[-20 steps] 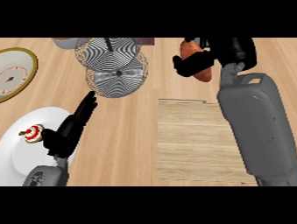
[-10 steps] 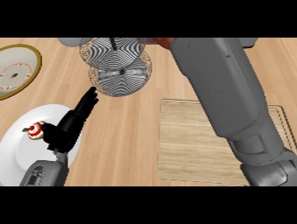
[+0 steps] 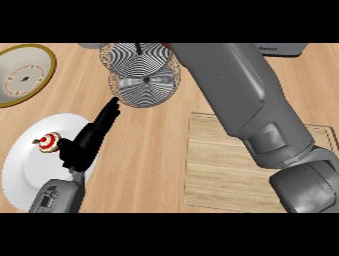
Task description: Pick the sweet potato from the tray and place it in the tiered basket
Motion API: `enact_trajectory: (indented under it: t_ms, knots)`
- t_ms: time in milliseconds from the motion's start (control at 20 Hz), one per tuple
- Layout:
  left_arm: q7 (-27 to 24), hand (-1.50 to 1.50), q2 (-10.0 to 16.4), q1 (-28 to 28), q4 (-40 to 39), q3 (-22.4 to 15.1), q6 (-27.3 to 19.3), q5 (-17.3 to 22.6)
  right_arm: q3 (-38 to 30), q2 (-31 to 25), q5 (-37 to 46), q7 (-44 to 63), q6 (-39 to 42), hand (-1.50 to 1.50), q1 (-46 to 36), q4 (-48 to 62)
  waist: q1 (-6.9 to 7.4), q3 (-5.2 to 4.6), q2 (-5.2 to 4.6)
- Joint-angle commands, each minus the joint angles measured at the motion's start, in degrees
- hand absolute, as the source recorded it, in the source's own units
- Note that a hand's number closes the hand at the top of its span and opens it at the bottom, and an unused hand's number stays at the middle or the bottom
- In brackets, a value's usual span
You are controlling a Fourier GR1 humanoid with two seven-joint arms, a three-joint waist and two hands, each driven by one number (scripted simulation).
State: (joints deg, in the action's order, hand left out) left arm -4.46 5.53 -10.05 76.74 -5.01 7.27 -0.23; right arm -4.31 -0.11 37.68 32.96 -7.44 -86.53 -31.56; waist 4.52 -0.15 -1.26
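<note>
Head view, single frame.

- Right forearm (image 3: 238, 100) is spanning the picture from lower right to top centre. It is crossing the wooden tray (image 3: 216, 175) and ending over the right side of the tiered basket (image 3: 144, 75).
- Right robot hand: not showing. The forearm is hiding it, or it is lying past the top of the view. Cannot tell whether it is spread, pressed together or pinching anything.
- Sweet potato: not showing anywhere. The visible wood of the tray is carrying nothing. Judgement: the sweet potato is sitting in the hidden right robot hand, at or above the basket's upper tier. Its long axis cannot be read.
- Left robot hand (image 3: 83, 145) is resting above the white plate (image 3: 24, 175), fingers straight and together, holding nothing. Its fingertips (image 3: 115, 103) are pointing up and right, ending just short of the basket's lower rim.
- A small red-and-white item (image 3: 46, 141) is sitting on the white plate, left of that hand. A yellow-rimmed plate (image 3: 17, 75) is lying on the surface (image 3: 150, 150), well to the left.

Relation that matters: the basket is lying directly under the far end of the right arm, so any release is depending on the hidden hand sitting inside the rim, not beside it. Judgement: the right arm is the working one and the left is taking no part.
</note>
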Motion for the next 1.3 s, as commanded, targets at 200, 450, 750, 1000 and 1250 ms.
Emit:
enact_trajectory:
  t_ms: [200,450,750,1000,1250]
  knots:
    - [0.28,0.0,-1.03,-3.38,-1.94,-0.29,-0.88,-1.19,2.12,0.11,-5.66,-6.73,-6.44,1.5,-3.84,11.8,1.49,-0.05,-0.61]
    - [-0.34,0.0,-2.44,-1.55,-1.26,-2.81,-0.22,-1.95,0.19,0.11,-10.13,-7.81,-5.15,1.5,-6.77,15.6,2.84,-0.06,-0.77]
    - [-0.2,0.0,-2.65,-1.7,-1.62,-1.81,-0.28,-1.06,-5.73,0.11,-18.93,-6.77,-6.1,1.5,-6.36,18.21,2.65,-0.03,-0.88]
    - [-0.36,0.0,-1.69,-2.96,-1.91,-1.5,-0.33,-1.9,-10.06,0.11,-26.6,-2.8,-7.33,-1.5,-7.97,21.11,3.28,-0.05,-0.67]
    - [0.13,0.0,-1.87,-0.68,-0.15,-2.48,0.01,-2.03,-10.75,0.11,-28.63,-6.62,-12.94,-1.5,-8.28,21.65,2.31,-0.01,-0.27]
